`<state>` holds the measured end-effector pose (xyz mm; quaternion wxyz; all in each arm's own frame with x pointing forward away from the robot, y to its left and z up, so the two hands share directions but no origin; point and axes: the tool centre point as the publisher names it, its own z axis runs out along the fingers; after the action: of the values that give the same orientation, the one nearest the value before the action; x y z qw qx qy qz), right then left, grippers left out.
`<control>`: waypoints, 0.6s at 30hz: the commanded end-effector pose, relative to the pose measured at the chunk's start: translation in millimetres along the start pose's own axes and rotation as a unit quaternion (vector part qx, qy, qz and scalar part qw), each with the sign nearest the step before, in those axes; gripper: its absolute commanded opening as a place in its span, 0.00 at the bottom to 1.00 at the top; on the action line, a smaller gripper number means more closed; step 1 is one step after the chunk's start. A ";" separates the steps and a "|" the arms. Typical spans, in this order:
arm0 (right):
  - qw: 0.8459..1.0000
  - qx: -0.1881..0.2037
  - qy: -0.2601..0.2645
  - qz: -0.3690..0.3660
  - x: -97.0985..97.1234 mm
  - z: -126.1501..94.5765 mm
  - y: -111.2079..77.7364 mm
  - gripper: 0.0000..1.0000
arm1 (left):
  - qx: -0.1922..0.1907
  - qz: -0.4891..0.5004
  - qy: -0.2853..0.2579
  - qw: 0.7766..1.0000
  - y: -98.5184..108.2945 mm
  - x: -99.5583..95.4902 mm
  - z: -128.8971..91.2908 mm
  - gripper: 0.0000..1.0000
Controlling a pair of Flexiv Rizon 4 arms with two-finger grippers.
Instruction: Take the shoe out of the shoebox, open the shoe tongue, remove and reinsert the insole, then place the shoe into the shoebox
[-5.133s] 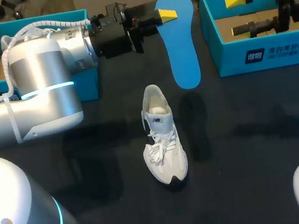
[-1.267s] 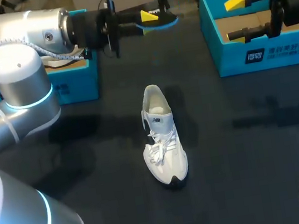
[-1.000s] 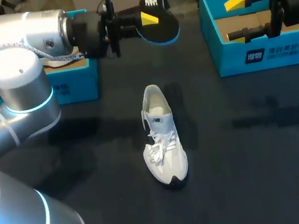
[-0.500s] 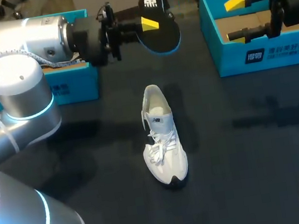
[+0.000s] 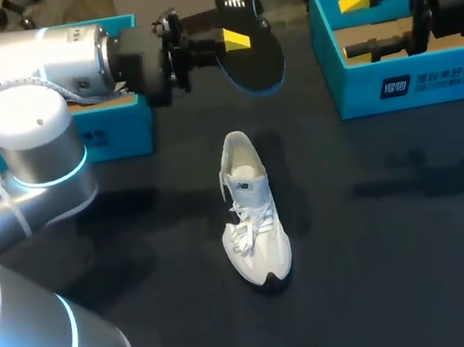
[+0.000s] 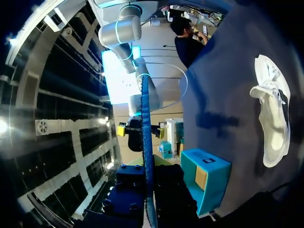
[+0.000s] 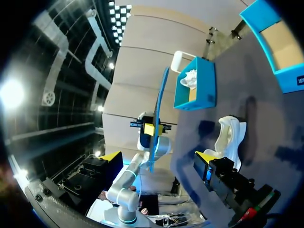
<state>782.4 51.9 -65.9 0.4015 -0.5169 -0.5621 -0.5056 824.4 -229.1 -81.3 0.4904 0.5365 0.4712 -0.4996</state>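
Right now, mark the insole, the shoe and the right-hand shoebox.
insole (image 5: 259, 60), head view, its dark face
shoe (image 5: 252, 223), head view, the laces
right-hand shoebox (image 5: 428, 79), head view, its front wall

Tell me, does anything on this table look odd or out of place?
Only the insole: it is out of the white shoe, held in the air by the left gripper. The shoe stands upright on the table. Nothing looks spilled or damaged.
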 end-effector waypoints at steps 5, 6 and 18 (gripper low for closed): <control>1.000 0.012 0.000 0.010 1.6 16.9 5.8 0.94 | 0.000 0.006 -0.011 1.000 3.8 3.5 16.2 0.00; 1.000 0.012 0.000 0.011 1.9 18.4 6.1 0.93 | -0.002 0.008 -0.014 1.000 5.8 3.6 17.2 0.00; 0.999 0.026 0.001 0.023 3.2 36.1 8.3 0.48 | -0.014 0.044 -0.018 0.999 27.6 2.1 36.4 0.00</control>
<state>788.7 82.7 -66.2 0.4256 -0.5183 -0.5624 -0.4837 844.0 -255.2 -81.7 0.5246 0.5416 0.4479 -0.4805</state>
